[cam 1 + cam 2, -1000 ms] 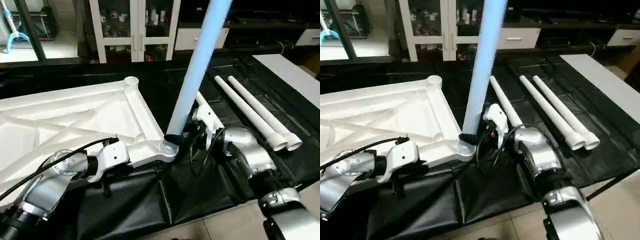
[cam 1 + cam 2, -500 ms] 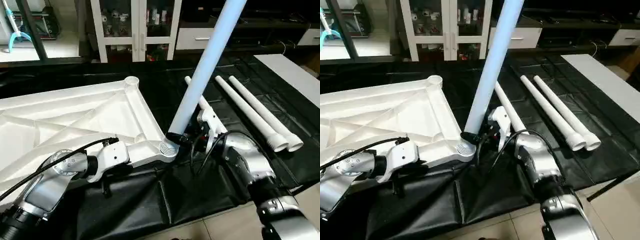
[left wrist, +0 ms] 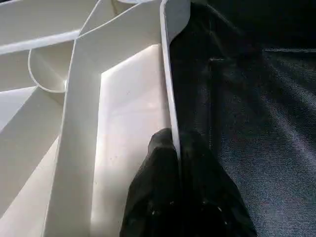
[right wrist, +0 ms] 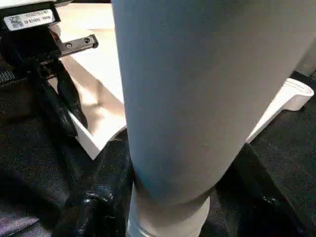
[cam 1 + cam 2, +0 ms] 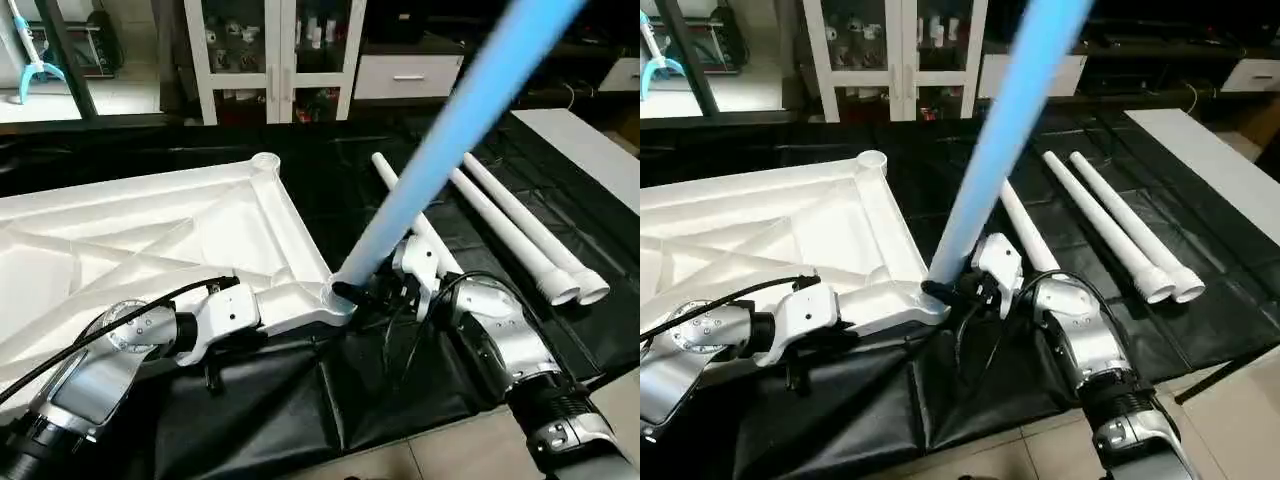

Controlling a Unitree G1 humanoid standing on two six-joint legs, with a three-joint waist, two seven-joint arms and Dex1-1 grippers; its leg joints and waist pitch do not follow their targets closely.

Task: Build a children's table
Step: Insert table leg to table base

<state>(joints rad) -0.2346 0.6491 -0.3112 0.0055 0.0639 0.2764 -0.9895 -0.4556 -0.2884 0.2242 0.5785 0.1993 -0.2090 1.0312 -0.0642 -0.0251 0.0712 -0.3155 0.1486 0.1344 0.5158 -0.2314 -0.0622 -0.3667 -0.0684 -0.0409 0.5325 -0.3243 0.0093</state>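
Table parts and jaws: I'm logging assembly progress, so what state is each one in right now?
Table top: upside down on the black mat, ribs up.
Held leg: base at the near corner socket, leaning right, not upright.
Three spare legs: lying loose on the mat.
Left gripper: jaws shut on the top's rim.
Right gripper: jaws closed on the held leg's base.
Cabinet: doors closed.

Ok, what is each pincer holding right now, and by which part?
The left pincer pinches the tabletop's side wall. The right pincer clasps the tilted leg at its bottom end, beside the corner socket.
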